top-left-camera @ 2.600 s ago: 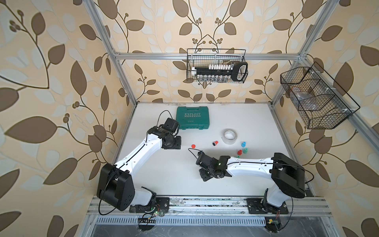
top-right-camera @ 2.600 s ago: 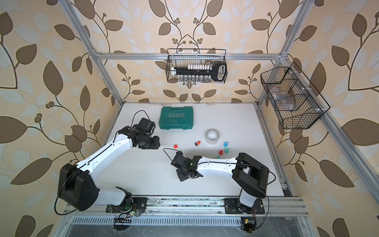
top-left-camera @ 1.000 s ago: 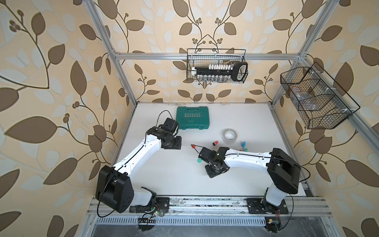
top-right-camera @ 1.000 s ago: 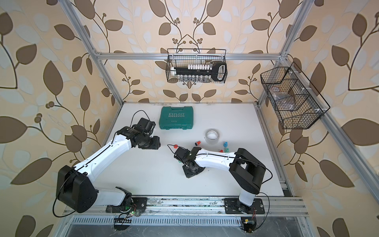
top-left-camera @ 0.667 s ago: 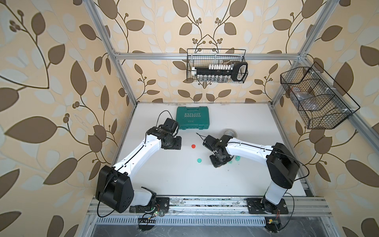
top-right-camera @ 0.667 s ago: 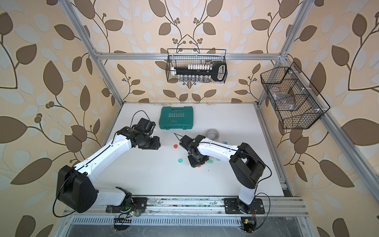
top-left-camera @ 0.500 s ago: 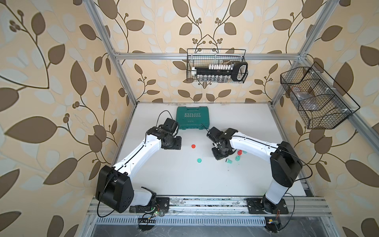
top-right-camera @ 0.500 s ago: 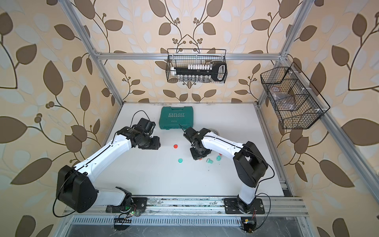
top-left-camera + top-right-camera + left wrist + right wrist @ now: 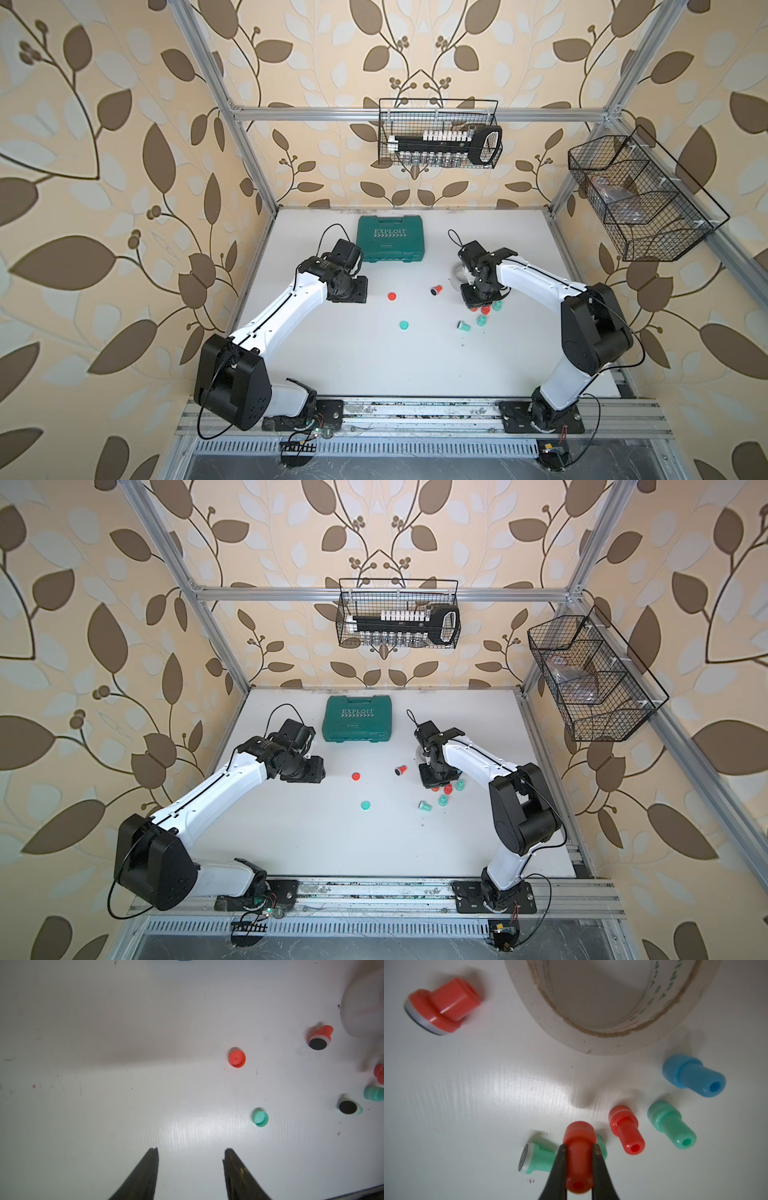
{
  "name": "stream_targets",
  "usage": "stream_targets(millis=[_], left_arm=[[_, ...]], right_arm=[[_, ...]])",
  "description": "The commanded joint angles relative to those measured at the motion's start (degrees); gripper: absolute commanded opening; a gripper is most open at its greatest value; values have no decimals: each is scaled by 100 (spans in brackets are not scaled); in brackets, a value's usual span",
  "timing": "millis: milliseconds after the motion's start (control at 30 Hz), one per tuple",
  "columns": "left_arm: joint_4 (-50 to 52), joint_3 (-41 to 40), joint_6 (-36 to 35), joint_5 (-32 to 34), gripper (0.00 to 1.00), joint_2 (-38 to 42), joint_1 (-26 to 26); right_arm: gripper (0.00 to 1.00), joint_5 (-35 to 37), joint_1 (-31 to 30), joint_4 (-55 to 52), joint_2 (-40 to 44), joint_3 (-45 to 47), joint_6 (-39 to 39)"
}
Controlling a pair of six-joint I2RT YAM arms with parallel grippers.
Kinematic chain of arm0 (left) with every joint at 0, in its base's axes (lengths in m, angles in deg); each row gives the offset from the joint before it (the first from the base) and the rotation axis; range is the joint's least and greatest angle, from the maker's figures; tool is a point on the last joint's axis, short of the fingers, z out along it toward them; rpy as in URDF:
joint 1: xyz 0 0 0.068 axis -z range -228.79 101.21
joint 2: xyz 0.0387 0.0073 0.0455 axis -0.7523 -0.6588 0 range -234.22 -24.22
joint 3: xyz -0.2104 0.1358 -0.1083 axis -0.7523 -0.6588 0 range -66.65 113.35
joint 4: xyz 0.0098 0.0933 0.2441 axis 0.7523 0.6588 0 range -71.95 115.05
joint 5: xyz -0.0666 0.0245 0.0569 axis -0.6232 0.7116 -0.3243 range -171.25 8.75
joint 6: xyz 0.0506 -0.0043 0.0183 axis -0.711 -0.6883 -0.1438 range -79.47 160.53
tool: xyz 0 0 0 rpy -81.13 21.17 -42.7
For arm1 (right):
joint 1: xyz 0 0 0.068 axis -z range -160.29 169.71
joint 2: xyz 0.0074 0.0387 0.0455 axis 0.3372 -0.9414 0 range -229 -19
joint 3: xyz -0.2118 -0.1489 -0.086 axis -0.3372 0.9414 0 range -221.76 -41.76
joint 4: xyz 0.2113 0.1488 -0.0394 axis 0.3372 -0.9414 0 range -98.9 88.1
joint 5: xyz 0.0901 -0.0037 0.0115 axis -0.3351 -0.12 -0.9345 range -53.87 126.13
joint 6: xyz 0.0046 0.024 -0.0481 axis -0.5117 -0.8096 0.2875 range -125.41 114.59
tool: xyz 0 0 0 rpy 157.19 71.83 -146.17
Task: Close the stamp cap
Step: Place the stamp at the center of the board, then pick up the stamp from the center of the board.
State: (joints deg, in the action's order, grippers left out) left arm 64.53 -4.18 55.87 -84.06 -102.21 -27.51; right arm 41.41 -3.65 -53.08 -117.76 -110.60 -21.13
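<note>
Crowding is judged the chief hazard. A held red stamp (image 9: 578, 1159) is pinched by its stem in the right tool (image 9: 579, 1147), jaws narrowed onto it. It is poised directly over an open green stamp (image 9: 533, 1157) lying on its side, with a standing red stamp (image 9: 626, 1128), a standing green stamp (image 9: 670, 1126) and the tape roll (image 9: 550, 1022) near. If it is lowered carelessly, the neighbours could be toppled. The lying stamp could also be rolled and its bare pad smeared on the surface (image 9: 467, 1084). The stem could be pivoted in so slim a pinch.

The loose red cap (image 9: 236, 1058) and green cap (image 9: 260, 1118) are seen well apart from that cluster, nearer the left tool (image 9: 191, 1150), which is held half-wide and empty above the surface. An open red stamp (image 9: 320, 1038) lies between. A cap could be mismatched by colour, or pressed on crooked if a lying stamp is not steadied.
</note>
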Motion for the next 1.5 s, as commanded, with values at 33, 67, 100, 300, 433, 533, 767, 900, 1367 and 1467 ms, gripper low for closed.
stream_targets(millis=[33,67,100,300,433,533,767,900,1367,1467], left_arm=[[62,72,-53,62,54,-57,-46],[59,72,-50,71,54,-57,-51],[60,65,-48,75,54,-64,-52],[63,63,-48,80,54,-67,-54],[63,63,-48,76,54,-75,-53],[63,62,-48,61,54,-71,-53],[63,72,-49,45,54,-25,-53],[54,63,-46,29,54,11,-54],[45,45,-35,-48,54,39,-54],[45,21,-31,-26,54,63,-52]], right_arm=[[0,-71,57,339,-165,142,212],[0,-71,57,389,-186,160,223],[0,-71,60,442,-211,175,228],[11,-9,55,539,-454,129,272],[18,-18,54,476,-483,52,272],[25,-9,54,364,-324,-27,255],[32,70,35,-137,150,-296,294],[33,-147,-167,-197,531,-167,422],[46,-696,-682,166,793,890,466],[48,-737,-687,252,606,889,465]])
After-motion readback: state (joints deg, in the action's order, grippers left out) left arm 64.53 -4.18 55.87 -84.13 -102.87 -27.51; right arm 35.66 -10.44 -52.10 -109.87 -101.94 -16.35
